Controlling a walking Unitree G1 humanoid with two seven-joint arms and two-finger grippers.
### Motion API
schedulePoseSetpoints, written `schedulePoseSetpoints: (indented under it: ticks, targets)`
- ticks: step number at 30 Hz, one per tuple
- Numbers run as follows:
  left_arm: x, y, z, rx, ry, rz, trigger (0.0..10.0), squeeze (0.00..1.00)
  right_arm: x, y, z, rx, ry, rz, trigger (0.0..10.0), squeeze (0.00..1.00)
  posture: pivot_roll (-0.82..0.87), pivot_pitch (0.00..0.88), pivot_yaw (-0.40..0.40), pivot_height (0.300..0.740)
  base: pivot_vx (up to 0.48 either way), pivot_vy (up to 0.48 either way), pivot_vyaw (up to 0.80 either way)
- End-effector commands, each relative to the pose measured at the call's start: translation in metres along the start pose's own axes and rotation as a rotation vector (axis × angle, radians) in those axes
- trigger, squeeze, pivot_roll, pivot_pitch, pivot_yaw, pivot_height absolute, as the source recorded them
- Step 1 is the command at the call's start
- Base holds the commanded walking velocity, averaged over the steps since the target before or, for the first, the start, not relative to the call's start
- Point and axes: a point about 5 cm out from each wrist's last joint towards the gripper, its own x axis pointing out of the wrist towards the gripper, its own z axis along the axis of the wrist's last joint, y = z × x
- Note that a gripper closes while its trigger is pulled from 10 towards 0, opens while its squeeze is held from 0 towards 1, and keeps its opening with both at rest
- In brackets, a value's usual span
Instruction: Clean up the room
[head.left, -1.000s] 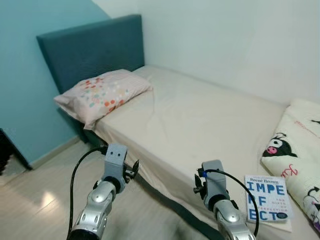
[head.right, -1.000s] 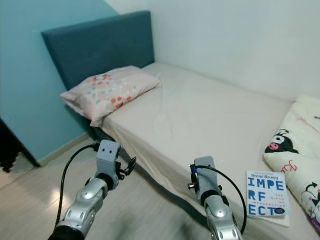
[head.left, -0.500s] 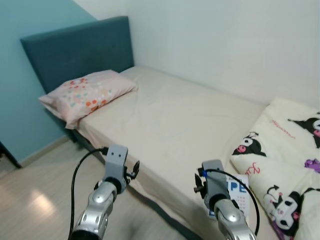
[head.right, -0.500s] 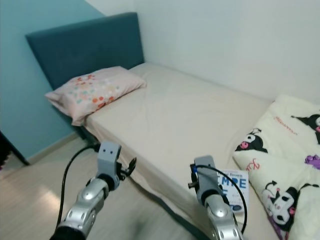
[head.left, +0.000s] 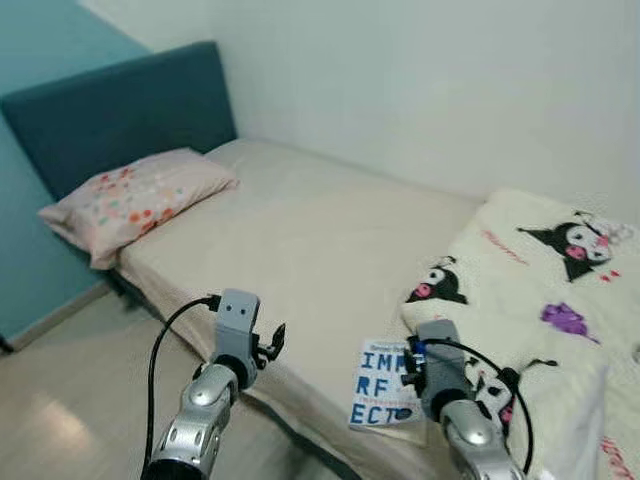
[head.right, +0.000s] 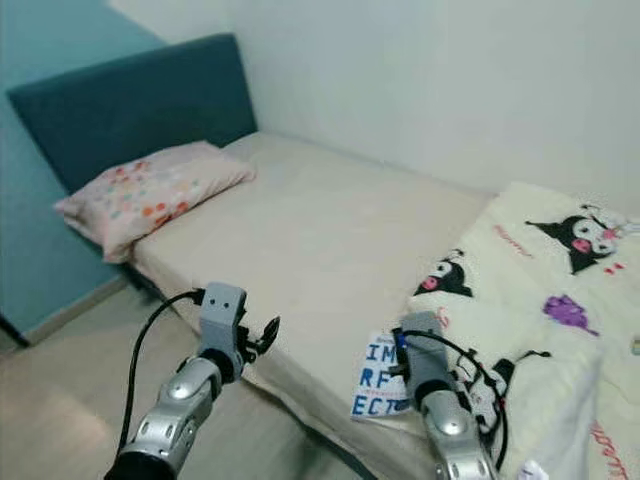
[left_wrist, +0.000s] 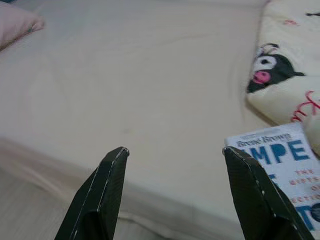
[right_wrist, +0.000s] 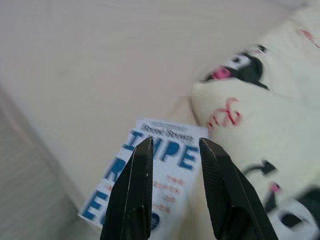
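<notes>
A white book (head.left: 385, 388) with big blue letters lies flat.

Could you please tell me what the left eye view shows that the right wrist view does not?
The left eye view alone takes in the blue headboard, the dotted pillow, the wall, the floor, both silver arms and the left gripper, open over the mattress edge. The right wrist view gives the right gripper, fingers apart, aimed at the book. Both show the book, the cartoon blanket and the beige mattress.
</notes>
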Motion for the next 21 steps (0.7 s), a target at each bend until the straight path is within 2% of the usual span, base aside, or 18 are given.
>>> schedulePoseSetpoints:
  ticks: [1, 11, 21]
  targets:
    - [-0.003, 0.007, -0.004, -0.011, 0.006, 0.031, 10.0, 0.0, 0.0, 0.01, 0.0, 0.015, 0.0, 0.023, 10.0, 0.0, 0.01, 0.0, 0.041, 0.74, 0.0, 0.0, 0.0]
    - [-0.003, 0.01, 0.003, 0.013, -0.033, 0.052, 10.0, 0.0, 0.0, 0.01, -0.002, 0.025, 0.004, 0.021, 10.0, 0.0, 0.01, 0.0, 0.041, 0.74, 0.0, 0.0, 0.0]
    - [-0.005, 0.02, 0.006, 0.016, -0.051, 0.12, 10.0, 0.0, 0.002, 0.009, -0.01, 0.095, 0.045, 0.02, 10.0, 0.0, 0.02, 0.0, 0.038, 0.73, 0.0, 0.0, 0.0]
